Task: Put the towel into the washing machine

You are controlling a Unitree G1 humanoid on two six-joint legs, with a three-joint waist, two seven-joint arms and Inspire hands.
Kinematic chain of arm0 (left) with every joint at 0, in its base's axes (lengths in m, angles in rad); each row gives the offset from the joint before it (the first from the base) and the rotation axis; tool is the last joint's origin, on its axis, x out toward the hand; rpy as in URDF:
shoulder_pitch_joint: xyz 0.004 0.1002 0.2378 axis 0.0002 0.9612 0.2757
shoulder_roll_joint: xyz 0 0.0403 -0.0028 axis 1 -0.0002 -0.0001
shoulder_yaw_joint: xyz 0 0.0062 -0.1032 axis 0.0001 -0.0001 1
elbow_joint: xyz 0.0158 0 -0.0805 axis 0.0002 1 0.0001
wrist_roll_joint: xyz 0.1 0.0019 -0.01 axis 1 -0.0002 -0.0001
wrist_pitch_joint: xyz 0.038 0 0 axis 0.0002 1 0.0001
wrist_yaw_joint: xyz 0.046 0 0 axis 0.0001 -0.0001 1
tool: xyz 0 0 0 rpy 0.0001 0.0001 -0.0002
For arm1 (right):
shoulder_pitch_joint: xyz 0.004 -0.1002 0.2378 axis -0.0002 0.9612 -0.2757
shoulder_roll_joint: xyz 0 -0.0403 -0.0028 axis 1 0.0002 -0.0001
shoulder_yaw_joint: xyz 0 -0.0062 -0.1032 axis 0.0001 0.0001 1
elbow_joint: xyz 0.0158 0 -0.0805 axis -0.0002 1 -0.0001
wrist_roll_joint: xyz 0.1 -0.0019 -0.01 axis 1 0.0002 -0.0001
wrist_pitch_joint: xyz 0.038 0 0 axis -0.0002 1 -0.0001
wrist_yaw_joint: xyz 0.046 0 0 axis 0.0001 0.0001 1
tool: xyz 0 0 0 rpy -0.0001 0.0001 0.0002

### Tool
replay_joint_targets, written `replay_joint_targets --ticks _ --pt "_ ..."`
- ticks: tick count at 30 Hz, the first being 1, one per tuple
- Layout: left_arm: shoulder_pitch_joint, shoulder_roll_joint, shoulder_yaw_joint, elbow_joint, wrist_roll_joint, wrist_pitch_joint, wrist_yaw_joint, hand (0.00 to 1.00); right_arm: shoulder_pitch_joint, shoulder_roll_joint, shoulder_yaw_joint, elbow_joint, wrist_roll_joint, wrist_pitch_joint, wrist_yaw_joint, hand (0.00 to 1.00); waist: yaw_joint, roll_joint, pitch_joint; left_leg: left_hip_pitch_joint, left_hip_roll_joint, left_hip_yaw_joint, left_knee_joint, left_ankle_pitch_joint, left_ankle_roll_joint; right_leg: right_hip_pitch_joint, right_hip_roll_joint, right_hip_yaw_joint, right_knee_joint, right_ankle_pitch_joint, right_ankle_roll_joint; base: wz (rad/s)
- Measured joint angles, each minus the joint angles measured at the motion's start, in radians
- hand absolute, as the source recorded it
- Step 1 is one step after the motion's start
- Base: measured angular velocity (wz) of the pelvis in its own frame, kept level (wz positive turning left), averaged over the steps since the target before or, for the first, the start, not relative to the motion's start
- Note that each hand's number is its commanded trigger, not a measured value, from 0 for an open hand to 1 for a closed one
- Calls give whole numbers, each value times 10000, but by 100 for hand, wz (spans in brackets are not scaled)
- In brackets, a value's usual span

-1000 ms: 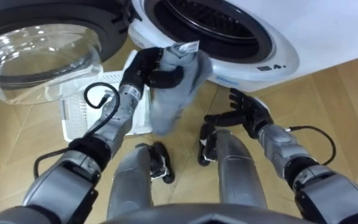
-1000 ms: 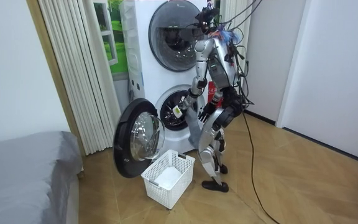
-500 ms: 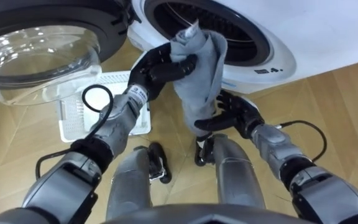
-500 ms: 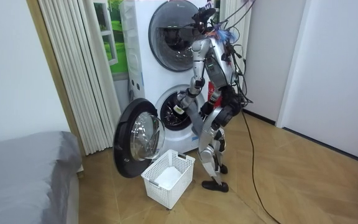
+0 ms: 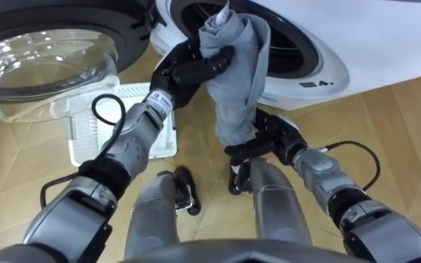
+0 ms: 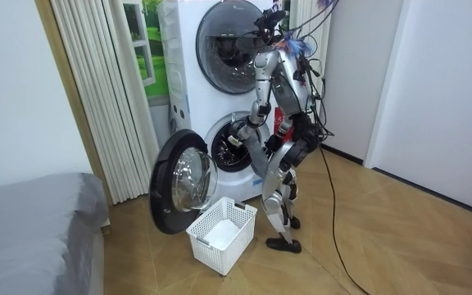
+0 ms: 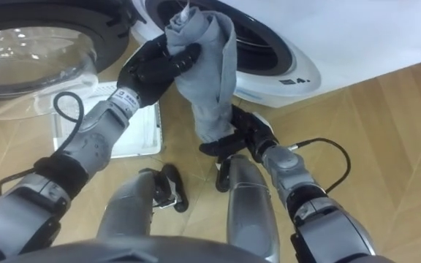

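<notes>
I saw the left hand [image 5: 185, 73] raised in front of the washing machine [image 5: 346, 40], its fingers curled tight round the upper part of the grey towel [image 5: 238, 91]. The bunched top of the cloth was held up in front of the drum opening [image 5: 287, 33], with one corner poking up over the dark hole. The rest of the towel hung straight down outside the machine. Its lower end draped over the right hand [image 5: 275, 137], which was held low just beneath it. I could not tell whether that hand was gripping the cloth or merely touching it. The round glass door [image 5: 42, 66] stood swung wide on the robot's left, and a white slatted basket [image 5: 86, 135] lay on the wooden floor [image 5: 393, 109] below the door. From the room view, the robot stood upright close to the lower of two stacked machines, leaning a little toward the opening
</notes>
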Motion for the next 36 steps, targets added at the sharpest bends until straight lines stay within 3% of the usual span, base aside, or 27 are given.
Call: replay_joint_targets --ticks 6,10,22,25,26,27,36 --pt "400 -22 -308 -365 -1501 336 -341 100 21 -52 -11 -11 -157 291 -17 100 1 24 -11 -4 -7 -36 -23 9 -14 2 23 -4 -22 -5 -7 0" --pt "491 -202 -389 -516 -2120 532 -363 100 16 -39 -13 -9 -224 371 -40 100 17 31 -17 -24 -13 -62 -32 11 -17 3 27 -38 -51 -5 -7 0" --pt "605 -214 -315 -522 -2375 776 -397 100 32 5 -110 43 -229 514 -36 100 5 81 -73 93 -22 -117 -23 34 -50 139 48 -68 -25 -4 -10 0" --pt "731 -213 -146 -453 -2379 914 -473 100 35 16 -130 55 -281 699 -48 100 24 84 -75 96 -20 -163 -18 55 -72 180 44 -122 -26 7 -28 5" --pt "781 -213 -76 -446 -2386 986 -472 61 47 43 -143 64 -325 739 -53 100 23 85 -75 96 -20 -178 -16 69 -77 190 41 -137 -27 11 -35 4" --pt "802 -213 -60 -441 -2396 990 -473 0 51 58 -160 80 -342 743 -56 100 24 85 -75 95 -20 -179 -16 73 -79 190 36 -139 -28 13 -38 0" --pt "903 -272 161 -314 -2981 1260 -552 0 105 44 -362 95 -366 1072 -154 100 310 123 -87 56 -12 -237 -42 122 -130 187 32 -166 -74 3 -85 1"
